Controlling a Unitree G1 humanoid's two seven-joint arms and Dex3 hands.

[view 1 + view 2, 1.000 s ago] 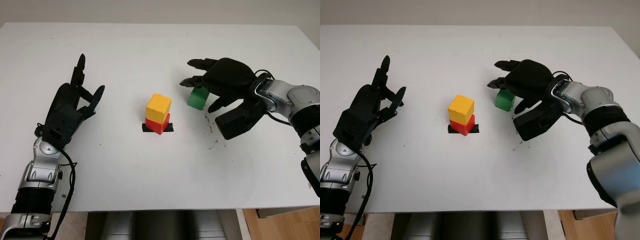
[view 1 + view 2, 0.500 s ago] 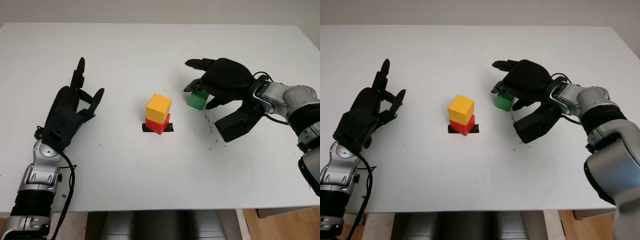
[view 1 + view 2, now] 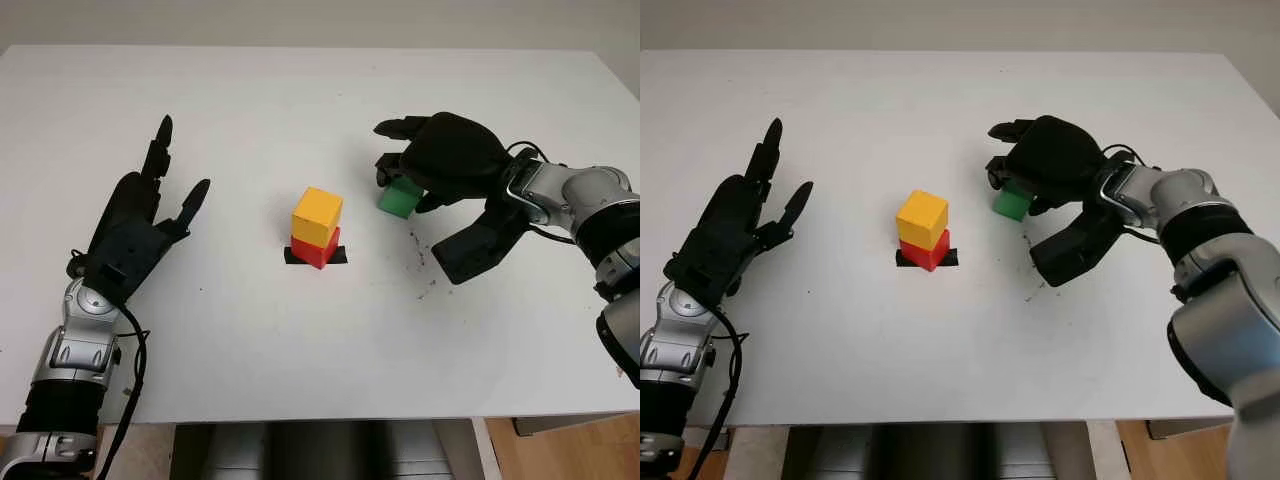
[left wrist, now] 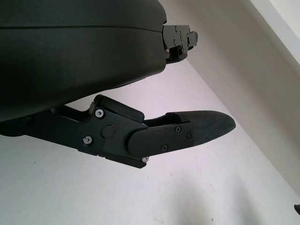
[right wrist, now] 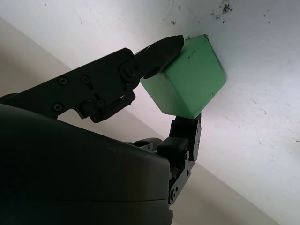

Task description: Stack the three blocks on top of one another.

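The white desk (image 3: 300,120) took up most of the scene, its surface bare apart from the blocks, some black tape and a scatter of dark specks (image 3: 425,265) just in front of the right hand.

The right arm (image 3: 570,195) came in from the desk's right edge, silver at the wrist, with cables looping over the joint. The right hand (image 3: 445,160) was arched over the green block (image 3: 399,198), right of the middle of the desk. From the wrist view its fingers (image 5: 154,51) were clamped on the block: one tip pressed against an upper edge, another against the opposite side lower down. The block's far corner looked to be touching the desk, though I could not tell whether the whole base sat flat.

The left arm (image 3: 75,360) rose from the near left corner. The left hand (image 3: 135,225) was open over the left part of the desk, well apart from the blocks, holding nothing.

At the middle of the desk stood a short stack: the yellow block (image 3: 317,215) sat on top of the red block (image 3: 316,250), turned a little so its corners did not line up with those beneath. The red block stood on a patch of black tape (image 3: 340,256) that showed at either side of it. The green block was near this stack, to its right and slightly farther back, not touching it.
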